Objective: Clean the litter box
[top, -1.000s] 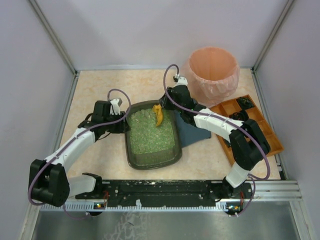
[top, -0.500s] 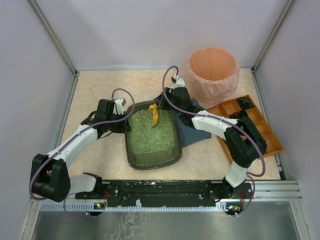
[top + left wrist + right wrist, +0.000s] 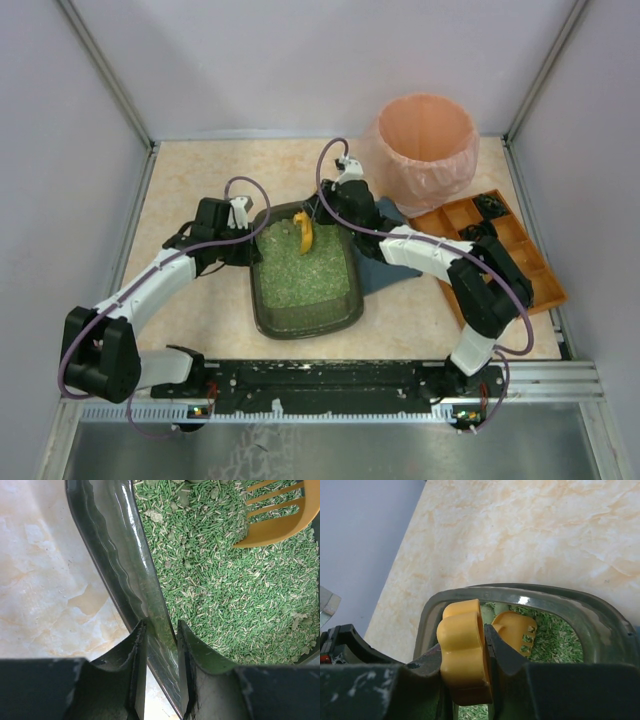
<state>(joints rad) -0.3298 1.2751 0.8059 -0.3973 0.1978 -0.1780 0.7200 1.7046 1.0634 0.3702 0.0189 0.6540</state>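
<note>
The dark grey-brown litter box (image 3: 268, 318) with green litter sits mid-table. Its rim also shows in the left wrist view (image 3: 117, 555) and the right wrist view (image 3: 600, 611). My left gripper (image 3: 247, 237) is shut on the box's left rim, one finger outside, one inside (image 3: 159, 640). My right gripper (image 3: 318, 212) is shut on the handle of a yellow slotted scoop (image 3: 301, 231) over the far end of the litter. The handle (image 3: 462, 650) sits between the jaws, and the scoop's slotted head (image 3: 516, 631) hangs over the litter (image 3: 240, 590).
A round pink-lined bin (image 3: 424, 140) stands at the far right. An orange compartmented tray (image 3: 500, 250) lies along the right side. A blue cloth (image 3: 385, 262) lies under the box's right edge. White walls close in the table.
My right gripper has carried the scoop to the left. The left gripper has stayed on the rim.
</note>
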